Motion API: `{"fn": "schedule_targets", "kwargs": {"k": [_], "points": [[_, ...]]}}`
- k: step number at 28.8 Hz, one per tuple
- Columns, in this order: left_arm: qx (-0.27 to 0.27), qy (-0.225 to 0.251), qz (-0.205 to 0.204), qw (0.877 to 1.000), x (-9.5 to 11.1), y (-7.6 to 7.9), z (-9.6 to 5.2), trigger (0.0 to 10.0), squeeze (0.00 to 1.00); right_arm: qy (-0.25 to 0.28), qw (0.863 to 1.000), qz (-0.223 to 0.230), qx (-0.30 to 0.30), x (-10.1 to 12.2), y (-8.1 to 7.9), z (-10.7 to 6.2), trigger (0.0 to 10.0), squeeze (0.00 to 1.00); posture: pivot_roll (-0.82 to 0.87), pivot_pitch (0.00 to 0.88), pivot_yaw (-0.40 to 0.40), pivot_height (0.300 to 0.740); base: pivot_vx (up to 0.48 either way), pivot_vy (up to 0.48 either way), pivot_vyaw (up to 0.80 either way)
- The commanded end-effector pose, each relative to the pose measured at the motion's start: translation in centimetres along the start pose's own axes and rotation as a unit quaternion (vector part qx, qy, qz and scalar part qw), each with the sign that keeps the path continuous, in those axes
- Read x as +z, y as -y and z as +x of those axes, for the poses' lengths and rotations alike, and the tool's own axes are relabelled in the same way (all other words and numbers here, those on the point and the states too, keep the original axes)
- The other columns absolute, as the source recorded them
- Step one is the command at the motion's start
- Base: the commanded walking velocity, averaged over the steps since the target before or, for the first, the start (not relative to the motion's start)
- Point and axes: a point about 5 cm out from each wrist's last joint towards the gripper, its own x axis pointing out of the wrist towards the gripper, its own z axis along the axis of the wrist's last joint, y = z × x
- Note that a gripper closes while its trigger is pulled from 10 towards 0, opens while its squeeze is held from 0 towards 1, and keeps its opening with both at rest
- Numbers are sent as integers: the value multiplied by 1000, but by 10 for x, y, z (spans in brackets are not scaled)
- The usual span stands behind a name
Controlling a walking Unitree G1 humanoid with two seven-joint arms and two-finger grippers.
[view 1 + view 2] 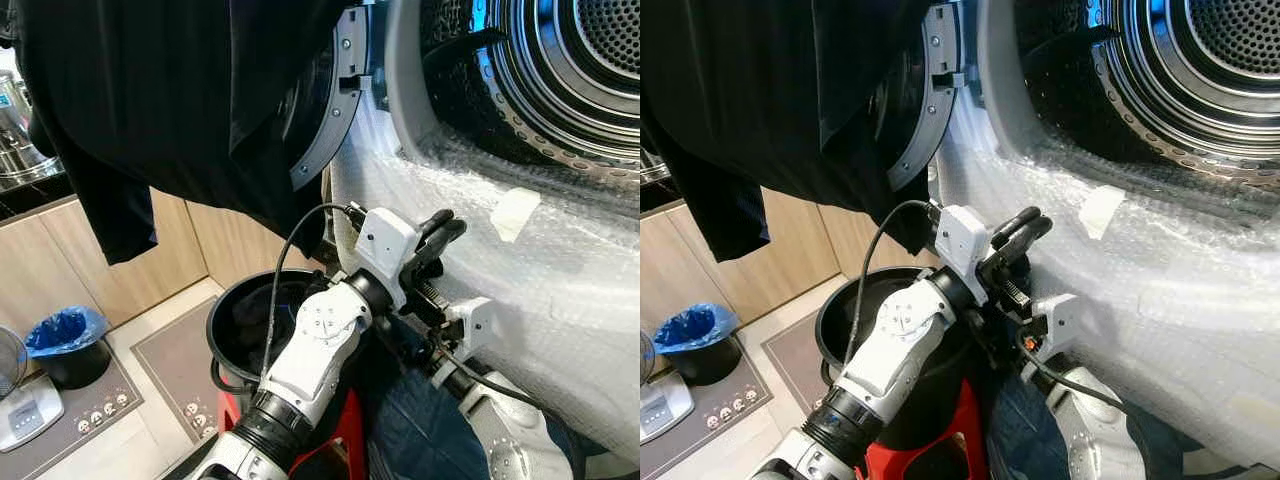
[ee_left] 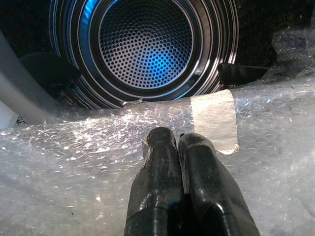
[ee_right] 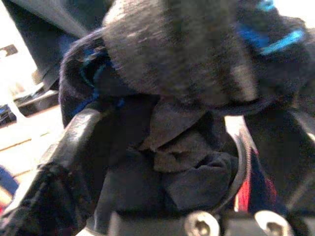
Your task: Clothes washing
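Just ahead of the left tool (image 1: 440,235), whose fingers are pressed together with nothing between them, the washing machine drum (image 2: 145,49) is seen open and bare at its perforated back. Below the opening, bubble wrap (image 1: 560,270) is taped over the machine's front, and it could be snagged or torn if the closed fingers are pushed forward along it. Above and to the left of that tool, a black garment (image 1: 170,100) is draped over the open door (image 1: 335,110); it could be dragged down or caught if the door is swung. Beneath the arms, a black bucket (image 1: 225,320) is set, with dark cloth inside. Dark clothing (image 3: 182,167) is pressed against the right tool (image 3: 123,142); whether it is gripped cannot be told.
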Motion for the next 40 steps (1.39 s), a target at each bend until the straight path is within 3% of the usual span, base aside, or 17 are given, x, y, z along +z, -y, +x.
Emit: {"fn": "schedule_targets", "kwargs": {"k": [1, 2, 4, 27, 40], "points": [[-32, 76, -33, 996, 28, 31, 30, 10000, 0, 32, 999, -7, -2, 15, -3, 5, 2706, 0, -110, 0, 54, 740, 0, 0, 0], [-32, 76, -33, 996, 28, 31, 30, 10000, 0, 34, 999, -9, -5, 16, -4, 5, 510, 0, -109, 0, 55, 740, 0, 0, 0], [-32, 78, -34, 996, 29, 32, 30, 10000, 0, 37, 999, -8, -7, 17, -5, 5, 0, 0, -108, 0, 53, 740, 0, 0, 0], [-23, 88, -26, 995, 33, 33, 34, 10000, 0, 34, 999, 12, -26, 12, -6, 9, 0, 0, -100, 0, 44, 740, 0, 0, 0], [-37, 102, -25, 994, 41, 33, 30, 10000, 0, 34, 999, 13, -39, 9, 5, 3, 0, 0, -104, 0, 50, 740, 0, 0, 0]]}}
